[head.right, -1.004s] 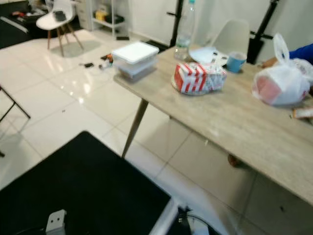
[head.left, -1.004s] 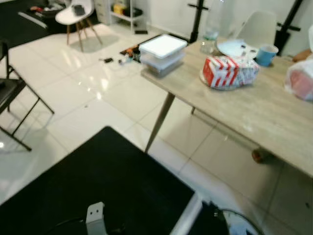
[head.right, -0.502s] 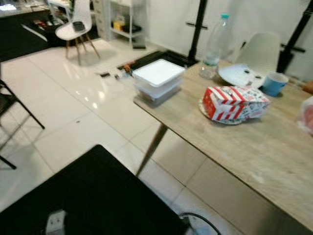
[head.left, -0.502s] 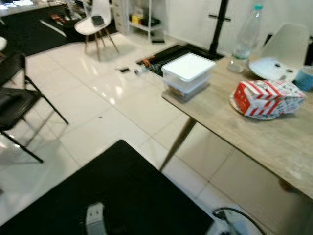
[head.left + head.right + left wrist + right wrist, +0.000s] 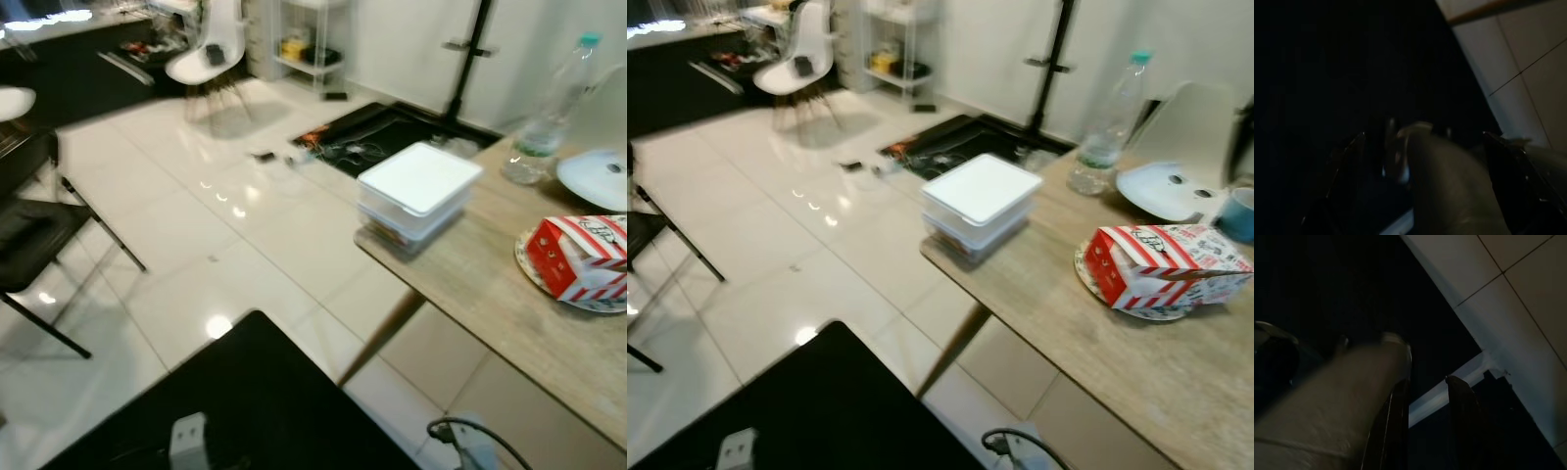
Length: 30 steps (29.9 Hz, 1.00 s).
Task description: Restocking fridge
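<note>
A light wooden table [image 5: 1058,323] stands at the right. On its near corner sit stacked clear plastic containers [image 5: 980,201] with a white lid. Behind them is a clear water bottle [image 5: 1107,127]. A red-and-white carton [image 5: 1166,264] lies on a plate further right, and a blue cup [image 5: 1242,211] is at the edge. Both arms hang low in the dark. My left gripper [image 5: 1425,147] is open, with a pale rounded limb in front of it. My right gripper [image 5: 1427,416] is open too, over a black surface and a white floor edge.
A black flat surface [image 5: 823,411] lies just below me. A black folding chair [image 5: 39,225] stands at the left, and a white chair [image 5: 798,69] and a shelf rack [image 5: 892,49] at the back. A dark mat with cables [image 5: 960,137] lies on the white tiles.
The camera has swung left, so the table and its things now sit further right. The white plastic bag at the table's far end has left the picture.
</note>
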{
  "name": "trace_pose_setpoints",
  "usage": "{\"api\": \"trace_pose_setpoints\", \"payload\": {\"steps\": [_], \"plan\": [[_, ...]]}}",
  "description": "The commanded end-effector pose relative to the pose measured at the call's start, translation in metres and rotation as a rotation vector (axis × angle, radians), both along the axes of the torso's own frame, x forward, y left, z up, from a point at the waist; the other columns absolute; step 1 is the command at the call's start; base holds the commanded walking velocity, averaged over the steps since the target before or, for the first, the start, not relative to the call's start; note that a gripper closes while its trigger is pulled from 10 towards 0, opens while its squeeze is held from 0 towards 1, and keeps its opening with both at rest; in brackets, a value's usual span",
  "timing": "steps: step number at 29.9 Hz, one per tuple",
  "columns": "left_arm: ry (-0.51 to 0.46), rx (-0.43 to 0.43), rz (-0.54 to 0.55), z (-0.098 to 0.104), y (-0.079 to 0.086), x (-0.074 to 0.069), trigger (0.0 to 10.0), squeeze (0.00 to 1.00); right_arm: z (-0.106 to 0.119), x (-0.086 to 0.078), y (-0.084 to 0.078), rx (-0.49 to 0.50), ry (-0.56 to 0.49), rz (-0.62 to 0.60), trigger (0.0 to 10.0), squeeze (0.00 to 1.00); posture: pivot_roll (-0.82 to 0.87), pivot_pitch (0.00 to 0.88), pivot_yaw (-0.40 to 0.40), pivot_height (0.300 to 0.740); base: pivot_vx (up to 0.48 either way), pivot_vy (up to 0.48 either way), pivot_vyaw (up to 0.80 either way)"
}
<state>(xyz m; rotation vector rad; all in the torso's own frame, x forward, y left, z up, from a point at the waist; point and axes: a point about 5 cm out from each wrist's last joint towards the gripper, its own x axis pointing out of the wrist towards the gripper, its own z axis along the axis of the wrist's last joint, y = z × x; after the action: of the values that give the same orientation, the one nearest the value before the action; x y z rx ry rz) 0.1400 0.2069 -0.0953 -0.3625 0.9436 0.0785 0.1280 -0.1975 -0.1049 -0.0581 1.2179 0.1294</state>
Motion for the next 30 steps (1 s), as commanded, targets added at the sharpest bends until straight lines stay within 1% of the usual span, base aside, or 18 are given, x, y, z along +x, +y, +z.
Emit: {"api": "trace_pose_setpoints", "payload": {"steps": [1,12,15,19,21,22,23,30], "plan": [[0.015,0.011,0.021,-0.001,0.001,-0.003,10.0,0.0,0.002,0.005,-0.004,-0.012,-0.014,0.008,10.0,0.0,-0.04,0.0,0.022,0.74,0.0,0.0,0.0],[0.022,0.033,0.047,-0.001,0.005,-0.003,10.0,0.0,0.002,0.005,-0.002,0.004,-0.008,0.007,10.0,0.0,-0.04,0.0,0.025,0.74,0.0,0.0,-0.73],[0.018,0.053,0.094,0.0,0.013,-0.002,10.0,0.0,0.002,0.005,-0.001,0.007,-0.008,0.007,10.0,0.0,-0.04,0.0,0.025,0.74,0.0,0.0,-0.73],[0.009,0.068,0.126,0.002,0.019,-0.001,10.0,0.0,0.002,0.005,-0.001,0.01,-0.007,0.007,10.0,0.0,-0.04,0.0,0.027,0.74,0.0,0.0,-0.73],[-0.013,0.084,0.178,0.006,0.028,0.003,10.0,0.0,0.002,0.005,0.0,0.014,-0.007,0.009,10.0,0.0,-0.04,0.0,0.026,0.74,0.0,0.0,-0.73],[-0.013,0.084,0.178,0.006,0.028,0.003,10.0,0.0,0.002,0.005,0.0,0.014,-0.007,0.009,10.0,0.0,-0.04,0.0,0.026,0.74,0.0,0.0,-0.73],[-0.028,0.096,0.208,0.009,0.035,0.007,10.0,0.0,0.002,0.005,0.0,0.017,-0.005,0.01,10.0,0.0,-0.04,0.0,0.026,0.74,0.0,0.0,-0.73],[-0.029,0.106,0.232,0.01,0.039,0.007,10.0,0.0,0.002,0.005,0.001,0.021,-0.004,0.012,10.0,0.0,-0.04,0.0,0.03,0.74,0.0,0.0,-0.73]]}}
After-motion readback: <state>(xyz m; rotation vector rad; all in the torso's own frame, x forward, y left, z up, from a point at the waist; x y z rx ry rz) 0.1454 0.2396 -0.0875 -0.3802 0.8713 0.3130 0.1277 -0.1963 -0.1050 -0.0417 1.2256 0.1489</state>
